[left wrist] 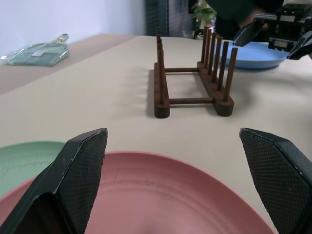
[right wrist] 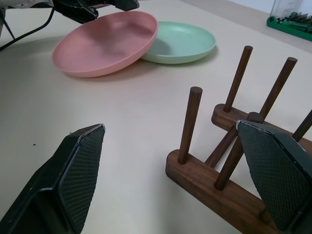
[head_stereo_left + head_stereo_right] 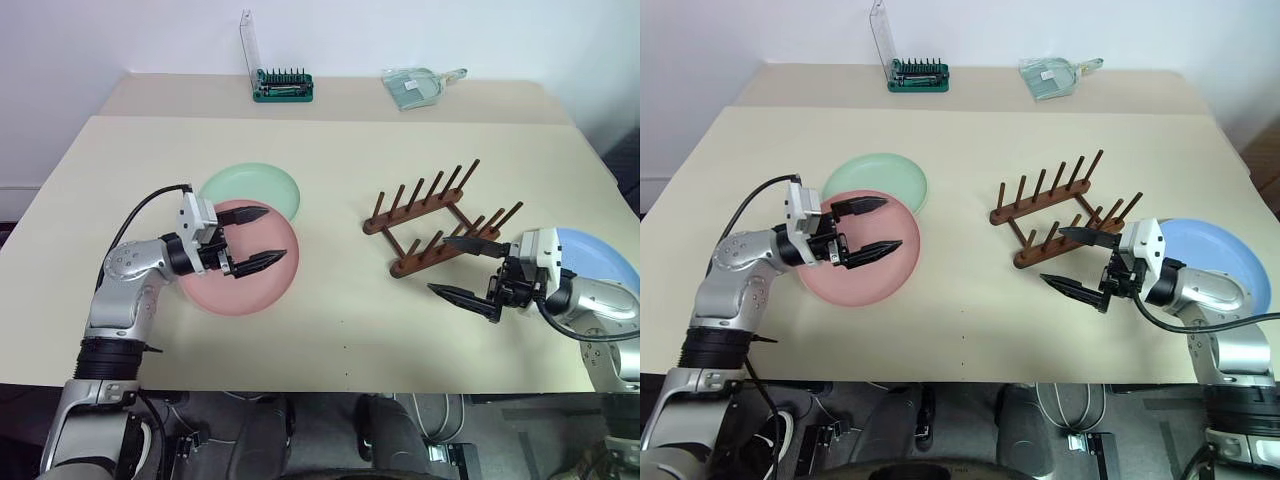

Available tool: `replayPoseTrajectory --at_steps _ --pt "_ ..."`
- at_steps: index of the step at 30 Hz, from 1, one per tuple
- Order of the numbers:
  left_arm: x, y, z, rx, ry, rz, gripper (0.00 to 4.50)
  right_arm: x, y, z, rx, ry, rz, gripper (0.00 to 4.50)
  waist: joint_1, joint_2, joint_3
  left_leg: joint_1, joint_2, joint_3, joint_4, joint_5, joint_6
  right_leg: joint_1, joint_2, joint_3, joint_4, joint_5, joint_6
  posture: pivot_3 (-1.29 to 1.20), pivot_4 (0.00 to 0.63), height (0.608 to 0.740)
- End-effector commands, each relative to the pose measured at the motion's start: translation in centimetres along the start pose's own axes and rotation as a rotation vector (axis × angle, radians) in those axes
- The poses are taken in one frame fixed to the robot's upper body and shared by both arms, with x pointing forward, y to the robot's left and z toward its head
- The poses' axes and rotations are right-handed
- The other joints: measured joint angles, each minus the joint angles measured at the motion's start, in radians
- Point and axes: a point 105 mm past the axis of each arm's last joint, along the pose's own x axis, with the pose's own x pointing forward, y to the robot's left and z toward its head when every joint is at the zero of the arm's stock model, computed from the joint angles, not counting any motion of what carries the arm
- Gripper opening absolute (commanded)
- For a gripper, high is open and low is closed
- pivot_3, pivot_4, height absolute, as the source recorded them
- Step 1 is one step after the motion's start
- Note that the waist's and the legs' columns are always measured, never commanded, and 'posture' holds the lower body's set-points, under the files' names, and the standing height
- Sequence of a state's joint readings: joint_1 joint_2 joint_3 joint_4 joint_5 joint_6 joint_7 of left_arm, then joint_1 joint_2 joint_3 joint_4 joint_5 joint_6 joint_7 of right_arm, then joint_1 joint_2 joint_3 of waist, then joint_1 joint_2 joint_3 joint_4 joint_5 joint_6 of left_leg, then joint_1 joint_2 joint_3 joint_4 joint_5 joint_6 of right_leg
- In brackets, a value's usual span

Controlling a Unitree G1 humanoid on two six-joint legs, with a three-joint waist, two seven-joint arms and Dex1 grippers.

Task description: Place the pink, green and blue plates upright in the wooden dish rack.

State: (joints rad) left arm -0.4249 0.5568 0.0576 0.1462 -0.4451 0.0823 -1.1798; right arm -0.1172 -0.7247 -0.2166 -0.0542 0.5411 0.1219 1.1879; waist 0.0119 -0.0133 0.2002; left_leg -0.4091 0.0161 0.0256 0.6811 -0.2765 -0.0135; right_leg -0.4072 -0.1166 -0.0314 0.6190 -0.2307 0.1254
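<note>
The pink plate (image 3: 245, 275) lies flat on the table, its far edge resting on the green plate (image 3: 255, 185) behind it. My left gripper (image 3: 258, 238) hovers open just above the pink plate, holding nothing. The blue plate (image 3: 600, 258) lies flat at the right edge, partly hidden by my right arm. The dark wooden dish rack (image 3: 435, 215) stands empty in the middle right. My right gripper (image 3: 470, 268) is open at the rack's near right end, level with its pegs, one finger (image 2: 280, 173) beside the near rail (image 2: 214, 192).
A green tool holder (image 3: 283, 86) with a clear lid and a clear dustpan (image 3: 415, 88) sit on the far table. The table's near edge (image 3: 330, 388) passes under both arms partway along them.
</note>
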Motion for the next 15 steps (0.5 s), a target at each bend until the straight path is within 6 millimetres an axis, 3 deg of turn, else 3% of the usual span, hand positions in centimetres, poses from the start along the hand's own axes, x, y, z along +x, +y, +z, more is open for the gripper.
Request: replayPoseTrajectory --at_steps 1,11,15 --pt "-0.3 0.5 1.0 0.036 -0.013 0.006 4.50 0.4 0.3 1.2 -0.052 -0.031 0.016 4.43 0.000 0.000 0.000 0.000 0.000 0.000 0.000 0.000 0.000 0.000 0.000 0.000 0.000 0.000 0.000 0.00 0.150 0.740" --pt "-0.9 0.5 0.8 0.031 0.003 0.009 4.50 1.1 0.3 2.0 -0.058 -0.063 0.030 4.43 0.000 0.000 0.000 0.000 0.000 0.000 0.000 0.000 0.000 0.000 0.000 0.000 0.000 0.000 0.000 0.00 0.150 0.740" --pt "-1.2 1.1 1.6 0.046 0.001 0.021 4.50 1.3 0.1 4.0 -0.078 -0.126 0.033 4.43 0.000 0.000 0.000 0.000 0.000 0.000 0.000 0.000 0.000 0.000 0.000 0.000 0.000 0.000 0.000 0.00 0.150 0.740"
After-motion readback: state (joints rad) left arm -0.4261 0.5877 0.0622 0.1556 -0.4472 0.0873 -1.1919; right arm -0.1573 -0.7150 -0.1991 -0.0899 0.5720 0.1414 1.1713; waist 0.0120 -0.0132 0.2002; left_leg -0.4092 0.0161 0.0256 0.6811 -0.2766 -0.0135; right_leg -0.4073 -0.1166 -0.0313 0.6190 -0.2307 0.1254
